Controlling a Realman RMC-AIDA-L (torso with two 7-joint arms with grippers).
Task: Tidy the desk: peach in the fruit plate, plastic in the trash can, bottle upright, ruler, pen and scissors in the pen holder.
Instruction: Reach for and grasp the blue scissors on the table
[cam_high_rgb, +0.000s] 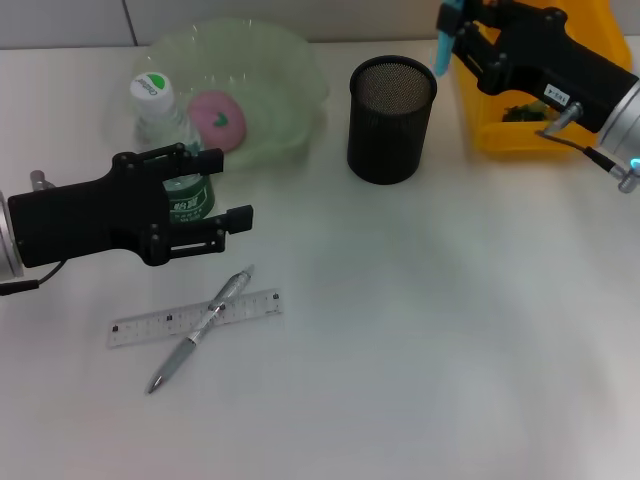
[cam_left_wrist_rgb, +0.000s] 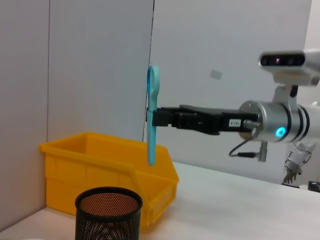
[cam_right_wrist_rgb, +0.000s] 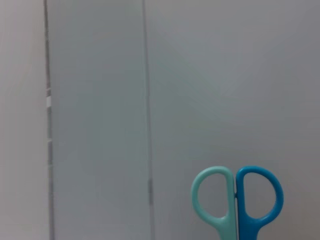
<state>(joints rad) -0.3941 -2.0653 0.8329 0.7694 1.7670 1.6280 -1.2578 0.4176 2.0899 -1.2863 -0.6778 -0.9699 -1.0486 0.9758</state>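
The white desk (cam_high_rgb: 450, 330) held a ruler (cam_high_rgb: 195, 318) with a pen (cam_high_rgb: 200, 330) lying across it, and a peach (cam_high_rgb: 218, 120) sat in the green fruit plate (cam_high_rgb: 280, 70). The right gripper (cam_high_rgb: 452, 35) hung to the right of the black mesh pen holder (cam_high_rgb: 391, 118) — clenched on the blue scissors (cam_left_wrist_rgb: 152, 114), handles up. The left gripper (cam_high_rgb: 215, 195) stood spread beside the upright bottle (cam_high_rgb: 165, 120) — fingers wide, not pressing it.

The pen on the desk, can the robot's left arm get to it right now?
Probably yes. The pen lies in the open, crossed over the ruler, with nothing covering it. The left gripper hovers close by near the bottle with its fingers apart. The right gripper holds the scissors far away.
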